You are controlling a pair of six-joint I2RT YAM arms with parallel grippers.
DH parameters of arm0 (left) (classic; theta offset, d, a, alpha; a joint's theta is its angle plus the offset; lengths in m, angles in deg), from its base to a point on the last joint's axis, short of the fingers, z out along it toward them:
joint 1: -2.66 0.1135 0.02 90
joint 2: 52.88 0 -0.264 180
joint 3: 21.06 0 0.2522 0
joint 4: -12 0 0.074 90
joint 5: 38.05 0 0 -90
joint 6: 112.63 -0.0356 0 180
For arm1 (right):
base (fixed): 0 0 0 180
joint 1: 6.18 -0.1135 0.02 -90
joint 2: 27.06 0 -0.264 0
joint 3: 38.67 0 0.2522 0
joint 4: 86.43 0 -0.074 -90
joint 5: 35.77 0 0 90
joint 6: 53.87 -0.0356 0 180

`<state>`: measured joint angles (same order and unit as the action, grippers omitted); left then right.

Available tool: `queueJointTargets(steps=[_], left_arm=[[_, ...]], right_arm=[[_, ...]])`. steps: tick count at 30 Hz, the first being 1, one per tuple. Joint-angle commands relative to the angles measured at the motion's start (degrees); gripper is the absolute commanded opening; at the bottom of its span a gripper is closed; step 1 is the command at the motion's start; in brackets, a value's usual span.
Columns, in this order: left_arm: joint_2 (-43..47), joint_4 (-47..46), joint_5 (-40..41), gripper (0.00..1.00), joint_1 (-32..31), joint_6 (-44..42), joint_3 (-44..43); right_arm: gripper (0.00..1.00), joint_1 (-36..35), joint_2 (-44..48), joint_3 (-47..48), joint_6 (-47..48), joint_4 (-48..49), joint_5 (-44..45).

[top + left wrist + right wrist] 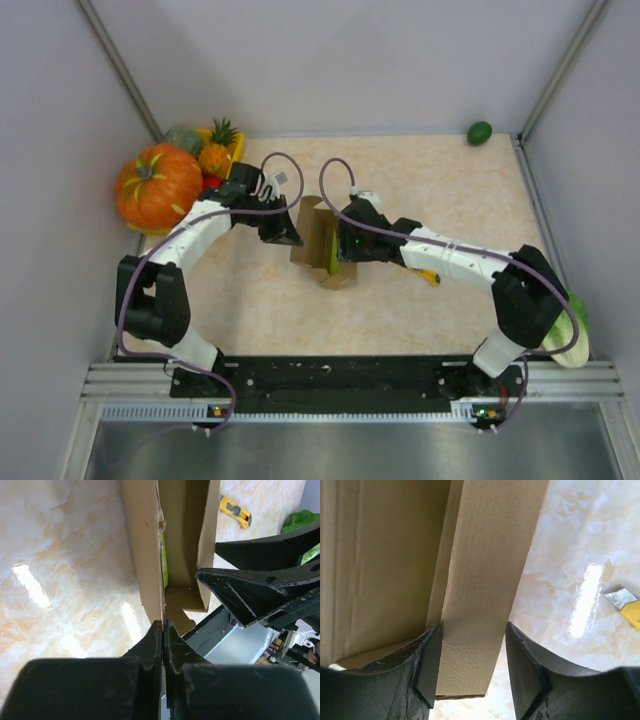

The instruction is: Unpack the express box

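The express box [318, 240] is a small brown cardboard box standing open in the middle of the table. My left gripper [290, 236] is shut on the box's left wall; in the left wrist view its jaws [163, 625] pinch the thin cardboard edge [145, 545]. Something green [164, 567] shows inside the box. My right gripper [344, 247] is at the box's right side. Its jaws [473, 627] stand open astride a cardboard flap [485, 575]: the left finger [427, 665] touches the flap and the right finger [530, 670] stays apart from it.
A yellow utility knife [425, 275] lies right of the box, partly under my right arm. A pumpkin [158, 186], a pineapple [217, 153] and a yellow tray [235, 148] crowd the back left corner. A green fruit [480, 132] sits back right, a leafy green vegetable [573, 330] near right.
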<state>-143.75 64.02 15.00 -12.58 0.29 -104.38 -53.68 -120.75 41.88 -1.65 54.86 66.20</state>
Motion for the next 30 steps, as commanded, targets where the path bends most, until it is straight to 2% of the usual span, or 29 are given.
queueJointTargets(steps=[1,8,13,19,26,30], left_arm=[[3.42,1.37,-1.99,0.00,0.30,-1.82,-4.44],[4.47,1.91,-6.20,0.00,0.30,-0.86,-6.20],[5.00,1.90,-7.08,0.00,0.30,-0.68,-6.20],[4.82,1.73,-7.00,0.00,0.30,-0.68,-4.54],[3.69,2.34,-6.12,0.00,0.39,-2.61,-2.25],[3.59,2.52,-5.94,0.00,0.65,-3.49,-0.93]], right_arm=[[0.50,-0.13,2.81,-3.23,-0.36,-3.79,4.38],[0.52,0.04,6.67,-3.94,0.60,-5.11,9.29],[0.56,0.04,8.96,-2.80,1.83,-5.02,10.01],[0.54,-0.22,6.77,0.80,4.20,-1.51,3.87],[0.51,-1.54,0.18,3.35,4.29,4.02,-4.04],[0.50,-1.54,-4.03,4.93,4.38,5.00,-4.41]])
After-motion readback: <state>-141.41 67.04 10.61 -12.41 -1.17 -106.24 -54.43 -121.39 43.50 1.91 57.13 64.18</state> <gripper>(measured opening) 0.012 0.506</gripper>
